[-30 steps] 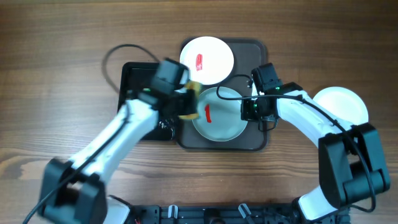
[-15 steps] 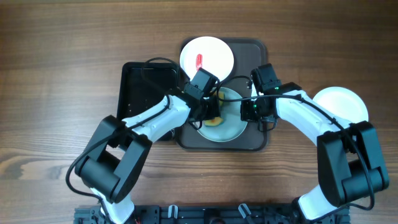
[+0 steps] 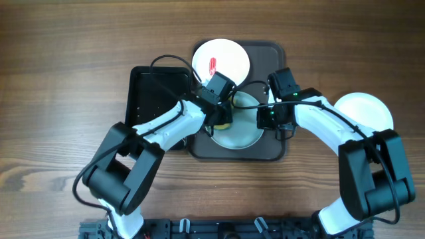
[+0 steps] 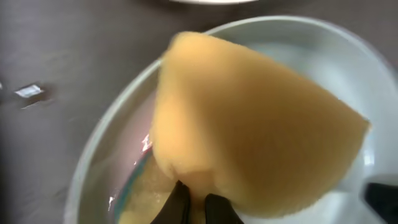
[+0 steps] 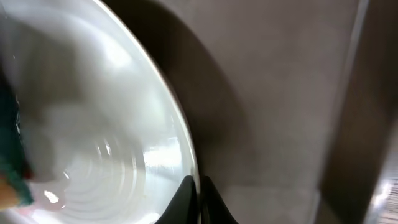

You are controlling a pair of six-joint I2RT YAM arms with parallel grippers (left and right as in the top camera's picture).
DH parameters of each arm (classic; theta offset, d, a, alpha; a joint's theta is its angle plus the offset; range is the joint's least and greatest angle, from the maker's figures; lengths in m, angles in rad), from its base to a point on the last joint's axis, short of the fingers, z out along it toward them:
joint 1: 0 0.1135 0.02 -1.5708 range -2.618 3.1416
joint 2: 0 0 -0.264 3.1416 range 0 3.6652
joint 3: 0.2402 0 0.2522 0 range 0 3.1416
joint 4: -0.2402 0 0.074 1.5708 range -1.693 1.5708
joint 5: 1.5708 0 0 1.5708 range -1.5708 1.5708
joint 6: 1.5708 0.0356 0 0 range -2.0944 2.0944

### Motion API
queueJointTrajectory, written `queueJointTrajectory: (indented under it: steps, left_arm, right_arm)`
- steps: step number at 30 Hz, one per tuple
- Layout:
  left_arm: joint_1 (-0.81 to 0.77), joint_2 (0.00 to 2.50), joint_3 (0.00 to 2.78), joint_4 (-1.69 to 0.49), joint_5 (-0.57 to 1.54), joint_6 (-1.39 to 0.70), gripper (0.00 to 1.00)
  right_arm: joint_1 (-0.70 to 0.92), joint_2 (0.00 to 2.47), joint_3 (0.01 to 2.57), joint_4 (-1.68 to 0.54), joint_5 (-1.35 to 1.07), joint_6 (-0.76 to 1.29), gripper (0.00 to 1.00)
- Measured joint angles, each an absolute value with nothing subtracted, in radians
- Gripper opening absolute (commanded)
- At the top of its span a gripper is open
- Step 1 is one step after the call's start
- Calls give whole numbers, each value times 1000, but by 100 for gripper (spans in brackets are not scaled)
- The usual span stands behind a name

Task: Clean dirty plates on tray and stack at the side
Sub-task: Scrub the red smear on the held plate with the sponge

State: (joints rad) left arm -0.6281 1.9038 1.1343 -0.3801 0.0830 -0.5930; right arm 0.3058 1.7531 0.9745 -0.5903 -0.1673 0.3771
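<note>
A pale blue plate [image 3: 246, 135] lies in the middle of the dark tray [image 3: 271, 61]. My left gripper [image 3: 220, 114] is shut on a yellow sponge [image 3: 225, 124] that presses on the plate's left part. In the left wrist view the sponge [image 4: 249, 118] fills most of the frame above the gripper [image 4: 196, 202], with the plate's rim [image 4: 102, 146] around it. My right gripper [image 3: 261, 118] is shut on the plate's right rim; the right wrist view shows the gripper [image 5: 199, 193] pinching the plate's [image 5: 93, 124] edge. A white plate [image 3: 221, 63] with a red smear sits at the tray's far end.
A glossy black tub [image 3: 154, 96] stands left of the tray, partly under my left arm. Another white plate [image 3: 364, 111] rests on the wooden table at the right, beside my right arm. A black cable loops above the tub.
My left arm has swung right from the tub's edge onto the pale blue plate; the sponge now covers the spot where the red smear showed. The right arm has not moved.
</note>
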Motion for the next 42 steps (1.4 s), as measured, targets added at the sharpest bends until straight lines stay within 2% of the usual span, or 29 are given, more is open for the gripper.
queueJointTrajectory:
  steps: [5,12,17,23,29,36,42]
  left_arm:
    - [-648,1962,1142,-249,253,-620,4]
    - [-683,1981,1147,-240,400,-631,4]
    - [-648,1969,1167,-389,386,-635,4]
    - [-558,1906,1162,-542,201,-628,4]
    - [-555,1898,1150,-505,146,-606,4]
    - [-620,1943,1141,-318,264,-605,4]
    - [-675,1954,1142,-297,318,-604,4]
  right_arm:
    - [299,1753,974,-600,-151,377,4]
    - [299,1753,974,-602,-150,377,4]
    - [310,1755,974,-600,-170,377,4]
    - [315,1757,974,-596,-181,377,4]
    - [318,1757,974,-589,-193,377,5]
    - [303,1757,974,-602,-171,377,4]
    - [303,1757,974,-603,-171,377,4]
